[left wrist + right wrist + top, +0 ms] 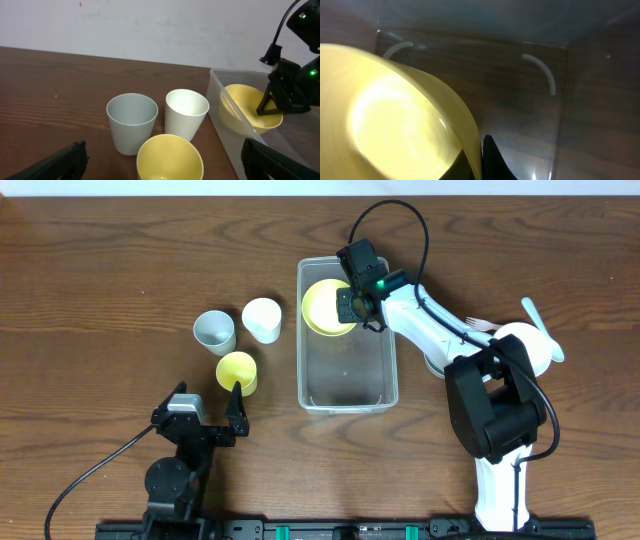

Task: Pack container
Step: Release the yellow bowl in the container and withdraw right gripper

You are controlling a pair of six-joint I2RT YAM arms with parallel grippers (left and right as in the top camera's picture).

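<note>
And the right gripper (352,307) is pinched tight on the yellow bowl (325,308), tilted just left of its fingers inside the container (347,408) at its far end (long axis near-to-far), left gripper (207,395) gaping, well left of the container.

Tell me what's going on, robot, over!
Right pincer shut on yellow bowl, tilted inside container. Left pincer open, empty. Three cups outside, nothing blocking.
</note>
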